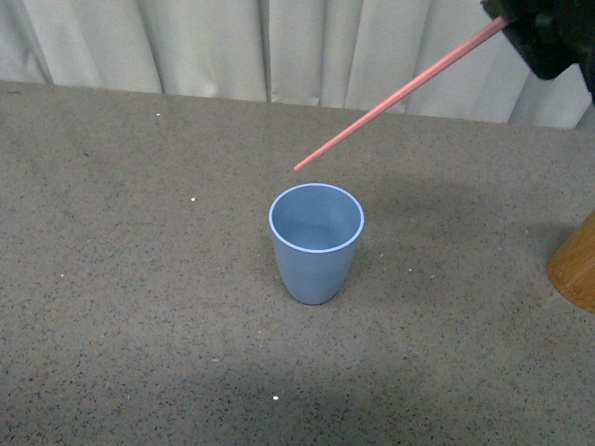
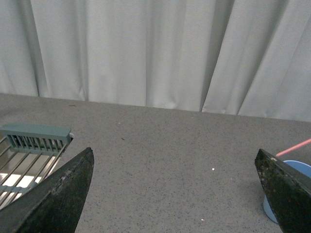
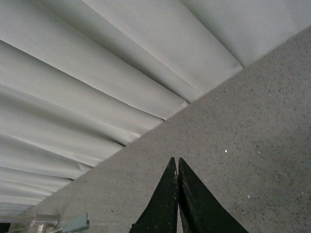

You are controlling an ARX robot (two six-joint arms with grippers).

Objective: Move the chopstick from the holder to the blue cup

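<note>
Above the counter (image 1: 139,279), the right tool (image 1: 521,20), clamped on the chopstick (image 1: 400,96), slants its tip just over the cup (image 1: 316,243), so the next move likely calls for tipping it upright and lowering.

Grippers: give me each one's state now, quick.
Left gripper: open, jaws wide apart, holding nothing.
Right gripper: shut, jaws pressed together, holding the chopstick by its thick end above the blue cup.
</note>
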